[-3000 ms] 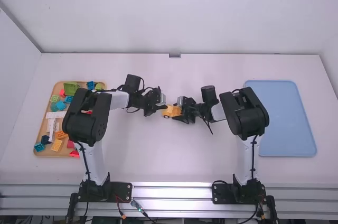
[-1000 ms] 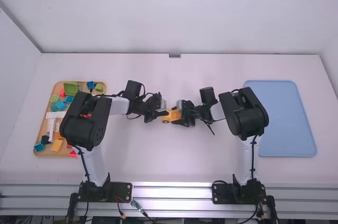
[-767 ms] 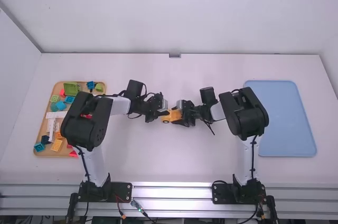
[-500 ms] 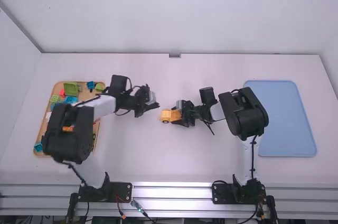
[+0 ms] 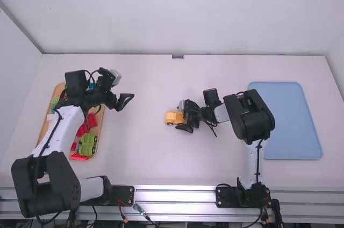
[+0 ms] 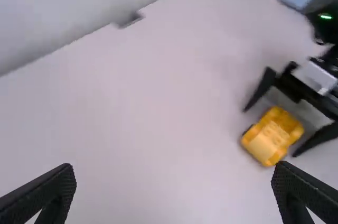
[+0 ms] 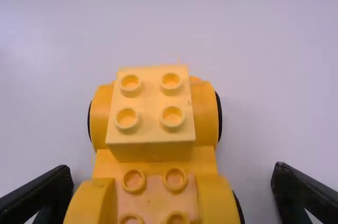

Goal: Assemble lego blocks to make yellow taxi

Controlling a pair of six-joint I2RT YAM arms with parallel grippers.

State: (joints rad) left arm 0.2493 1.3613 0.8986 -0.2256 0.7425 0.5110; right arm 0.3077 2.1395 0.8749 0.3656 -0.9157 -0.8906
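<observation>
while the tan tray (image 5: pixel 99 129) holds red blocks (image 5: pixel 92 120) and a green wheeled toy (image 5: pixel 87 144), the yellow car (image 5: pixel 170 118) sits mid-surface (image 5: pixel 150 158), between the right tool's (image 5: pixel 180 116) wide-spread fingers. the left tool (image 5: pixel 127 102) gapes wide beside that tray. off right lies a blue tray (image 5: pixel 287 120).

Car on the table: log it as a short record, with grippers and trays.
car: yellow, upright on table
brick: pale yellow, four studs, on car
right gripper: open, fingers either side of car
left gripper: open, away from car, near parts tray
parts tray: left; red block, green block inside
blue tray: right
</observation>
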